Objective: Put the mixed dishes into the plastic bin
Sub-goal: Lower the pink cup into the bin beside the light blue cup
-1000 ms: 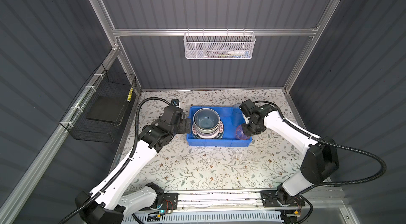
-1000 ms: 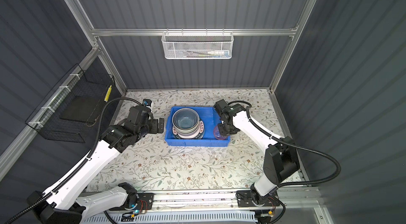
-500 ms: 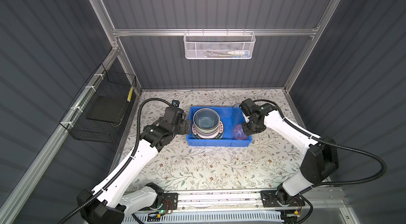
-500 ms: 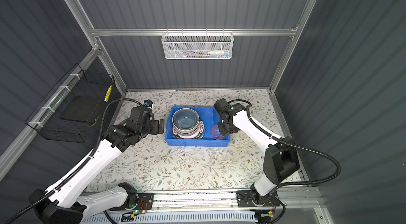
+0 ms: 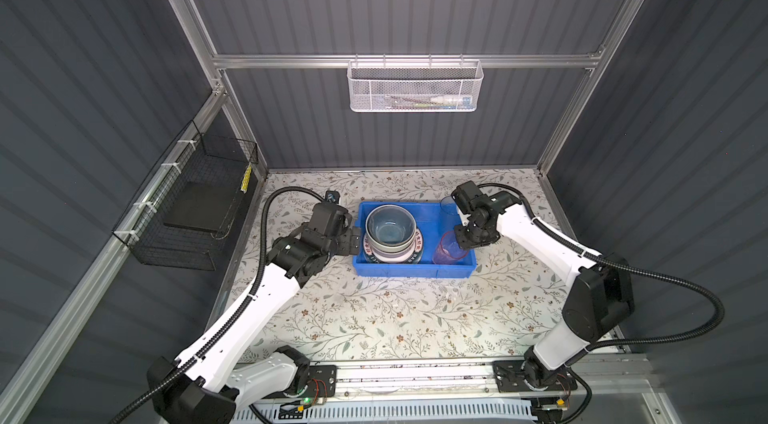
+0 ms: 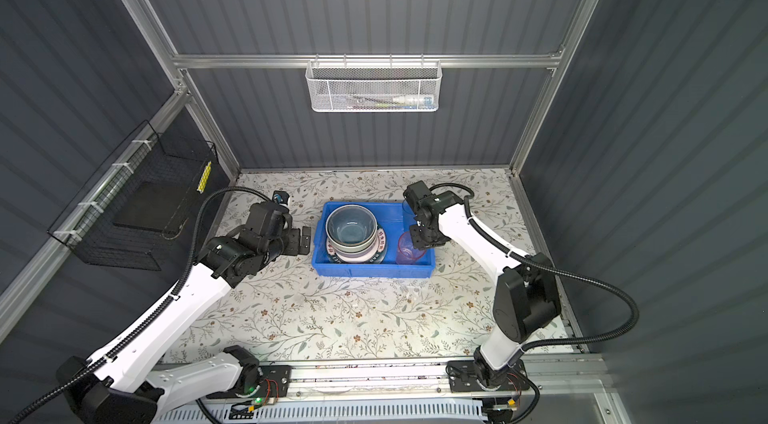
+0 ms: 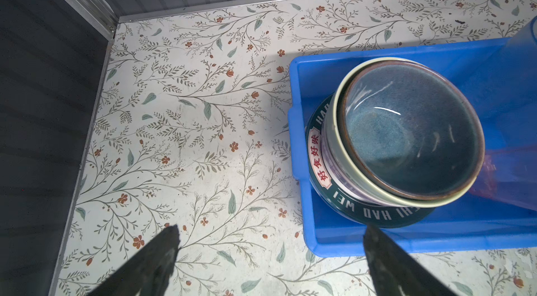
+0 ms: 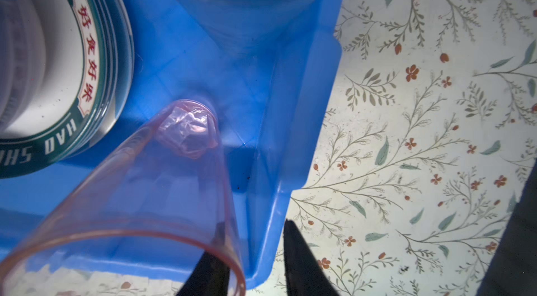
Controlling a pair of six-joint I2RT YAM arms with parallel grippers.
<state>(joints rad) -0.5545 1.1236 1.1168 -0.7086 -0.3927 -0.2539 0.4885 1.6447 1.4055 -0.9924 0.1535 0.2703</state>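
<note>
**Pink cup goes in the blue bin**

The plastic bin sits in the middle of the worktop in both top views. In its left half, a blue bowl sits on top of other bowls, and they all sit on a plate with a dark lettered rim. A blue tumbler is in the bin's upper right corner. A pink tumbler is in the lower right corner.

The right gripper is partly open. One finger is inside the pink tumbler's rim and one is outside, not squeezing. The left gripper is wide open and empty, just beside the bin's left wall.
</note>
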